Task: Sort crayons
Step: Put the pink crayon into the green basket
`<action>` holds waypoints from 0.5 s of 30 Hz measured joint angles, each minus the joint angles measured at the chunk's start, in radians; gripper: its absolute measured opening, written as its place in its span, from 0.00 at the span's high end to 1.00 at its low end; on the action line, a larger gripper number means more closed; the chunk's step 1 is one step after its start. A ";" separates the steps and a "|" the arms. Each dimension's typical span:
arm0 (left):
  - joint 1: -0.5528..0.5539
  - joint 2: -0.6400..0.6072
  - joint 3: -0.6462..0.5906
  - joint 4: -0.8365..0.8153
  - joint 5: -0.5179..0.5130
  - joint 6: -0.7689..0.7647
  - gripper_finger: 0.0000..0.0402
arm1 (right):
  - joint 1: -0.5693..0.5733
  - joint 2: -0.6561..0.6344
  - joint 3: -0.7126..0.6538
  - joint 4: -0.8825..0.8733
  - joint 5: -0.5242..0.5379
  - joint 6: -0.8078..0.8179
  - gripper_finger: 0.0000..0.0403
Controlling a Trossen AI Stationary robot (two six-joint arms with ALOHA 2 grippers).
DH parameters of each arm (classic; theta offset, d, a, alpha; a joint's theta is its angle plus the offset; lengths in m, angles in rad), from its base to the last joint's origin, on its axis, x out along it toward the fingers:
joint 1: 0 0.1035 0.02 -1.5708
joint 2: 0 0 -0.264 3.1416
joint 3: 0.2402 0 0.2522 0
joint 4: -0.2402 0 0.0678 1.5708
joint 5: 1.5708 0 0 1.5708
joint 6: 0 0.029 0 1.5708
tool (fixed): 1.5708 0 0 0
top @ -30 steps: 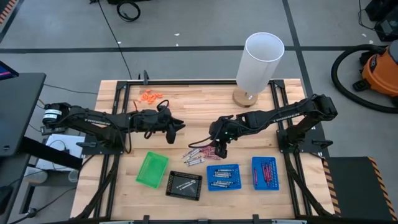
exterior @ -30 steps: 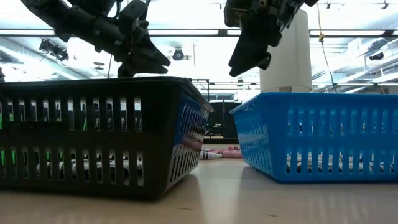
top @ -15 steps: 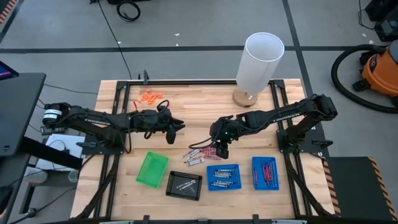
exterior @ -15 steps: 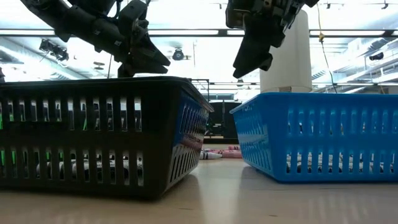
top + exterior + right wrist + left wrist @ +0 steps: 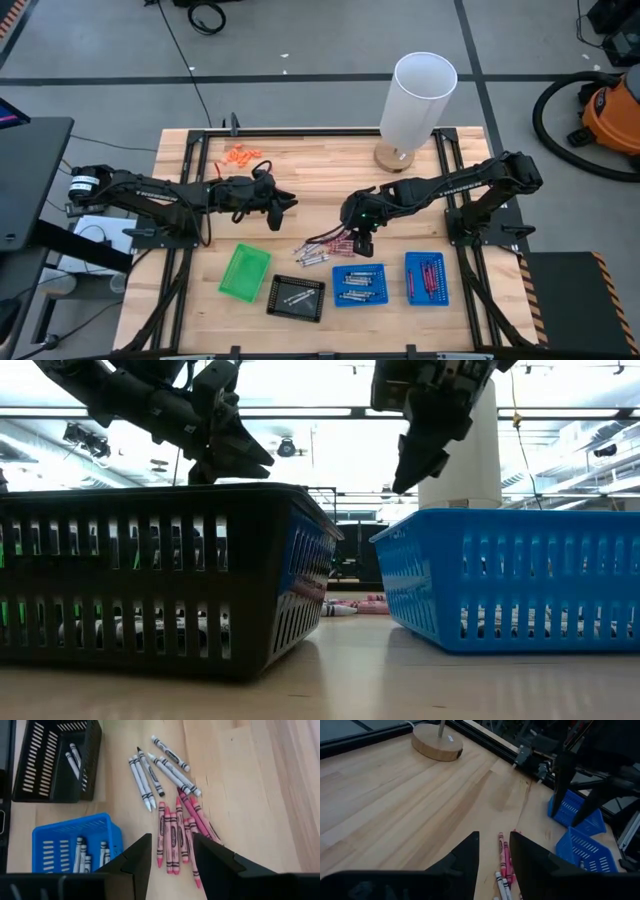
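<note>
A loose pile of crayons lies on the wooden table: red ones side by side, white ones fanned out beside them. My right gripper hovers open above the red crayons, pointing steeply down, and shows high over the blue tray in the low view. My left gripper stands open in the air left of the pile. It points slantwise toward the pile and touches nothing. More crayons lie in the trays.
Along the near edge stand a green tray, a black tray with white crayons, a blue tray with pale crayons and a blue tray with red ones. A white cylinder on a wooden base stands far right; orange bits lie far left.
My right gripper has tipped and rolled a little above the crayon pile, its fingertips swinging slightly toward the table's right edge; its opening looks the same. The crayons have stayed where they were.
</note>
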 joint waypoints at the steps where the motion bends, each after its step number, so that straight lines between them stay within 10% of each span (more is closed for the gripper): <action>1: 0.000 0.000 0.000 0.000 0.000 -0.005 0.71 | 0.000 0.000 0.000 -0.004 0.000 -0.001 0.62; 15: 0.000 0.000 0.000 0.000 0.000 -0.011 0.71 | 0.011 0.000 -0.110 0.120 -0.020 -0.020 0.54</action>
